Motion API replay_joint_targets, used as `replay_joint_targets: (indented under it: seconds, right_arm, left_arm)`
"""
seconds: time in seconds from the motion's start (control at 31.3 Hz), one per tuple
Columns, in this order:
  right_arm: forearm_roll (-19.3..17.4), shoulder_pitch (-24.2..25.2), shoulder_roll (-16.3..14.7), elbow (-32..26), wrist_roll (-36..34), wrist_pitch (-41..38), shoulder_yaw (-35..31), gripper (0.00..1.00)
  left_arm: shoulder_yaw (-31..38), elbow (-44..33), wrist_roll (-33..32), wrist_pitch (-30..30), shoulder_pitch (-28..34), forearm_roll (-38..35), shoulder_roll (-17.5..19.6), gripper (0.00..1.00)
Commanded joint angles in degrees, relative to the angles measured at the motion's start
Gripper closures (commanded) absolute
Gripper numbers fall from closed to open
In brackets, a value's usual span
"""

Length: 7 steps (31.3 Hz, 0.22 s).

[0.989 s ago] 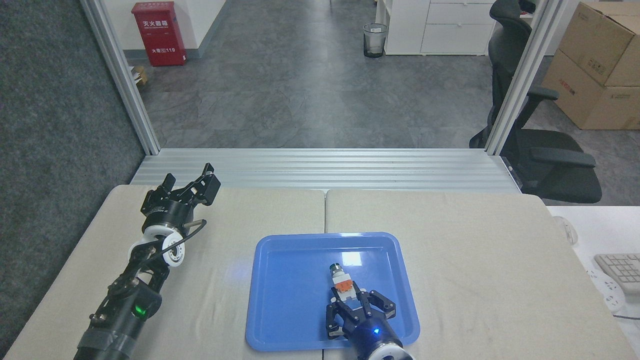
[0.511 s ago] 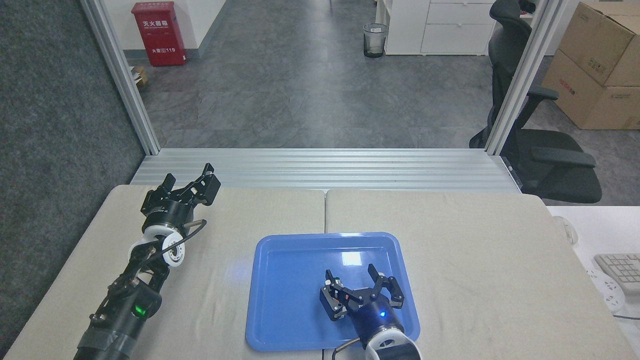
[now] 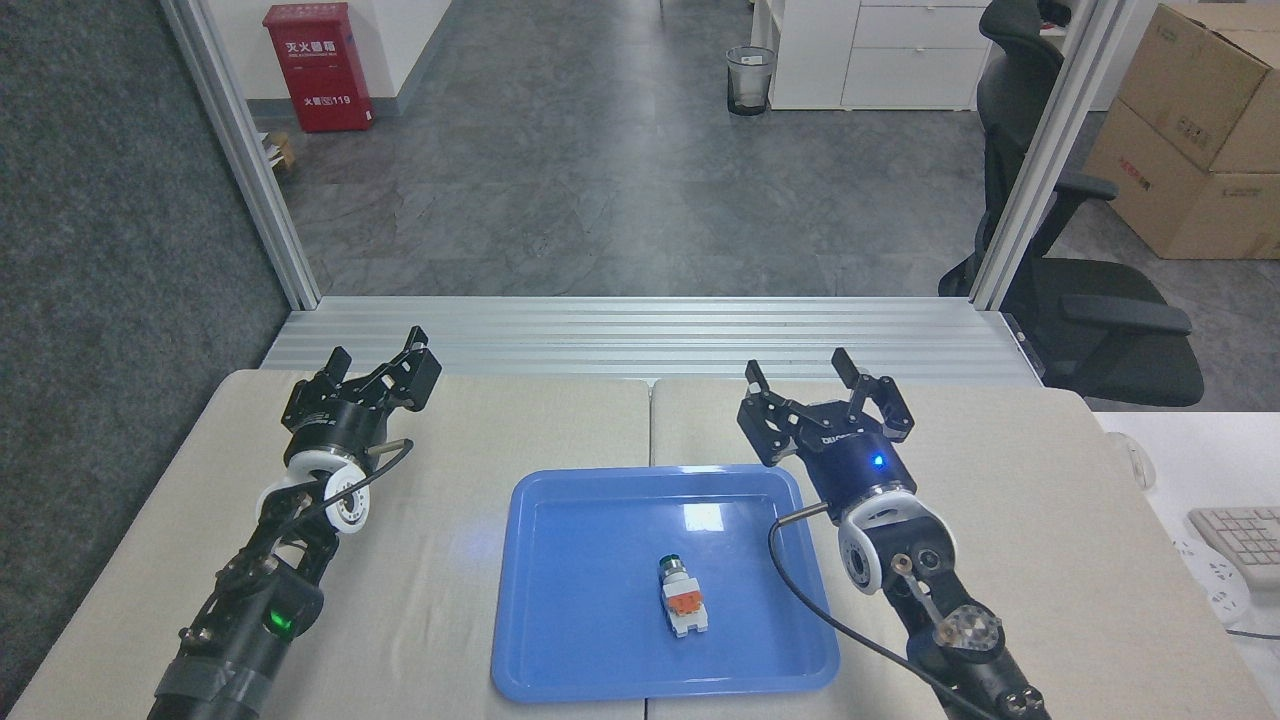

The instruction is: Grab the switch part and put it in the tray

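The switch part [image 3: 681,596] lies flat inside the blue tray [image 3: 570,650], right of the tray's middle, with its green cap pointing away from me and its white body toward me. Nothing touches it. My right gripper [image 3: 800,378] is held up beyond the tray's far right corner, fingers spread open and empty. My left gripper [image 3: 378,352] hovers over the table's far left, well away from the tray, also open with nothing in it.
The tray rests on a beige padded table [image 3: 1000,500] with a seam down the middle. A keyboard [image 3: 1240,535] and a mouse [image 3: 1135,460] sit on a white desk at the right. An office chair [image 3: 1080,290] stands beyond the table's right corner.
My right gripper let go of the switch part, rose and drew back toward the far right, off the tray. The switch part now lies uncovered in the tray. The left arm stayed still.
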Motion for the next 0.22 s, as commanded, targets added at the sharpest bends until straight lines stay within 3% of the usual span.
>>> replay_joint_targets:
  seconds: [0.0,0.13,0.19]
  right_arm:
    - [-0.4,-3.3,-12.2,5.2,0.6,-2.7,-8.1,0.02]
    - [-1.0,-2.6,-11.5,4.6,-0.1,-3.2,-8.8,0.01]
    - [-0.6,-2.5,-12.5,4.5,-0.5,-3.1,-9.0,0.01]
  left_arm:
    - [0.0,0.0,0.0,0.0,0.0,0.0,0.0,0.0]
    - [0.0,0.0,0.0,0.0,0.0,0.0,0.0,0.0]
    - [0.0,0.0,0.0,0.0,0.0,0.0,0.0,0.0]
